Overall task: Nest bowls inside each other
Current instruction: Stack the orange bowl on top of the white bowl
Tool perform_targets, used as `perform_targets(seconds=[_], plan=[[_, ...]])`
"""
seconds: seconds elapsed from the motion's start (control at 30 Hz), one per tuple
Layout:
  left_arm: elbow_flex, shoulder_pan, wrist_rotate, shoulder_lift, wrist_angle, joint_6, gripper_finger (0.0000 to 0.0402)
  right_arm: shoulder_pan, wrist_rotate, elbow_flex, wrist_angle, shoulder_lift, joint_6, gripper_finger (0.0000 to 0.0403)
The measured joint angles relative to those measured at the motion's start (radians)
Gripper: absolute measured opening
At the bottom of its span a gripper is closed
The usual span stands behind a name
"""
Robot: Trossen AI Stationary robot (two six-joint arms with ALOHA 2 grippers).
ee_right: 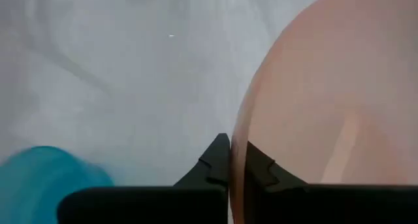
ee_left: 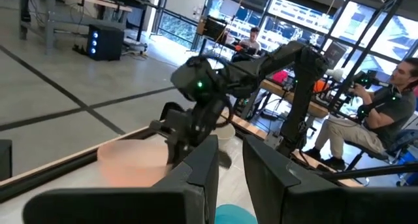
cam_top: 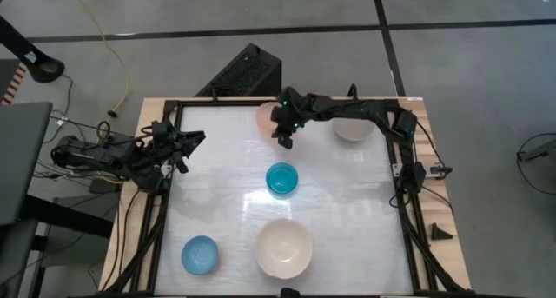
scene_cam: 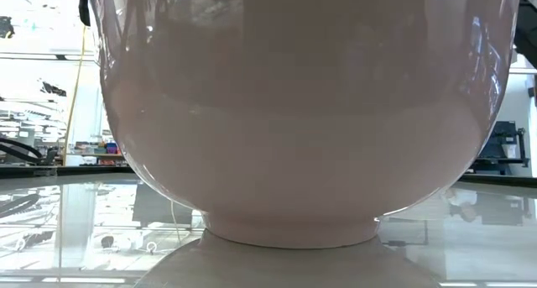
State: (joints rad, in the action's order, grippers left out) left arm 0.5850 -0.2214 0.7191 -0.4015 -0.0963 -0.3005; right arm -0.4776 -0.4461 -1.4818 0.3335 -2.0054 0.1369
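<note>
In the high view the pink bowl (cam_top: pixel 263 117) stands at the far middle of the table, with my right gripper (cam_top: pixel 278 131) shut on its rim. The small teal bowl (cam_top: pixel 281 180) sits at the table's middle. The large cream-white bowl (cam_top: pixel 283 248) and the light blue bowl (cam_top: pixel 200 254) sit near the front edge. The grey-beige bowl (cam_top: pixel 352 129) is at the far right, partly under the right arm. My left gripper (cam_top: pixel 193 140) hovers at the left edge, open by a narrow gap (ee_left: pixel 230 165), with nothing between its fingers. My right gripper pinches the pink bowl's rim (ee_right: pixel 236 152), on the side toward the teal bowl. One finger is inside the bowl and one outside. The fingers slant down from the table's right side. The bowl is upright (ee_left: pixel 130 160); its foot is hidden.
The table has a black frame (cam_top: pixel 165 202) around its edge. The cream-white bowl (scene_cam: pixel 294 112) fills the low view. A black box (cam_top: pixel 243 72) stands beyond the far edge. People sit in the room behind (ee_left: pixel 385 106).
</note>
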Motion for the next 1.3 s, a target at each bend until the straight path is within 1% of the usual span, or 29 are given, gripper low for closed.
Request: perform_targets(seconds=[0.17,0.3,0.4,0.57,0.7,0.8,0.9,1.03,1.1,1.23,1.3], plan=[[0.0,0.0,0.003,0.0,-0.001,0.015,0.0059,-0.02,-0.174,0.003,-0.036,0.083,-0.143,0.003],[0.0,0.0,0.017,0.0,-0.003,0.021,0.0059,0.008,-0.291,0.002,-0.038,0.165,-0.212,0.003],[0.0,0.0,0.028,0.0,-0.003,0.035,0.0059,0.062,-0.32,0.002,-0.027,0.221,-0.241,0.003],[0.0,0.0,0.031,0.0,-0.003,0.045,0.0059,0.19,-0.308,0.002,0.002,0.306,-0.277,0.003],[0.0,0.0,0.034,0.0,-0.003,0.045,0.0059,0.313,-0.239,0.002,0.043,0.354,-0.308,0.003],[0.0,0.0,0.05,0.0,-0.003,0.044,0.0059,0.408,-0.19,0.002,0.114,0.377,-0.326,0.003],[0.0,0.0,0.066,0.0,-0.003,0.041,0.0059,0.505,-0.102,0.002,0.176,0.39,-0.352,0.003],[0.0,0.0,0.116,0.0,-0.003,0.041,0.0059,0.628,0.018,0.003,0.14,0.397,-0.409,0.003],[0.0,0.0,0.149,0.0,-0.003,0.055,0.0059,0.687,0.099,0.002,0.11,0.397,-0.442,0.003],[0.0,0.0,0.204,0.0,-0.003,0.102,0.0059,0.78,0.244,0.002,0.068,0.357,-0.544,0.0031],[0.0,0.0,0.21,0.002,-0.001,0.114,0.0059,0.815,0.301,0.002,0.048,0.321,-0.586,0.0031]])
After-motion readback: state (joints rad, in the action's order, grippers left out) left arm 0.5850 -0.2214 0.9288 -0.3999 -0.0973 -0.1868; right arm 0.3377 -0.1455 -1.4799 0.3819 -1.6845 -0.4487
